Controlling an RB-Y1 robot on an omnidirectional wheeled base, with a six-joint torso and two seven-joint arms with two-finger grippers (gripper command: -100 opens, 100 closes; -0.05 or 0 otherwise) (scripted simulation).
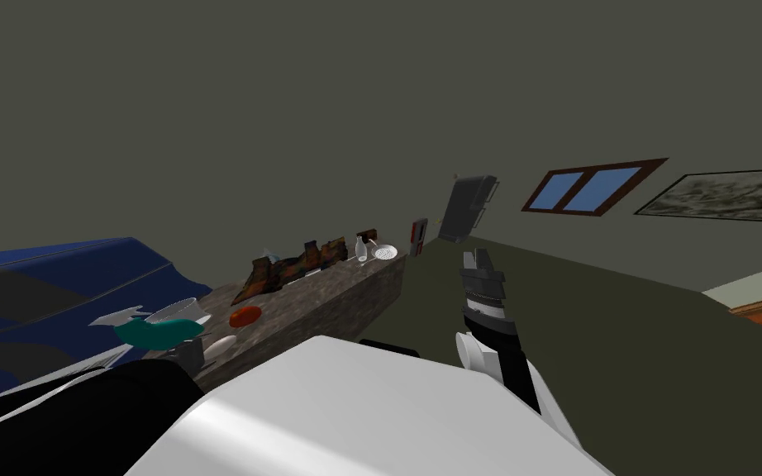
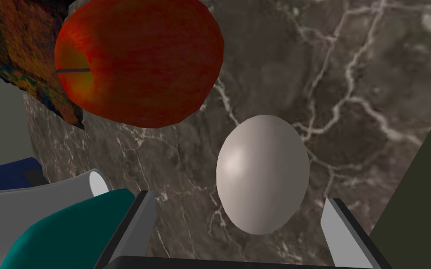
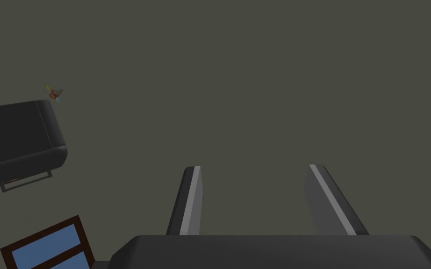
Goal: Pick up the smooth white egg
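Note:
A smooth off-white egg (image 2: 262,173) lies on the dark veined marble counter (image 2: 359,84). My left gripper (image 2: 238,197) is open right over it. The egg sits between the two fingers (image 2: 135,224), nearer the one on the counter-edge side, and touches neither. A red apple (image 2: 140,60) lies just beyond the egg. In the head view the egg (image 1: 221,345) and the apple (image 1: 245,316) sit at the counter's near end. My right gripper (image 1: 477,260) is raised in the air, away from the counter, and in its wrist view the gripper (image 3: 254,168) stands open and empty.
A teal object (image 2: 69,233) and a white vessel (image 2: 37,201) crowd one left finger. A brown patterned object (image 2: 4,46) lies past the apple. The counter's edge (image 2: 425,154) runs close by the other finger. Bottles and a bowl (image 1: 375,250) stand at the far end.

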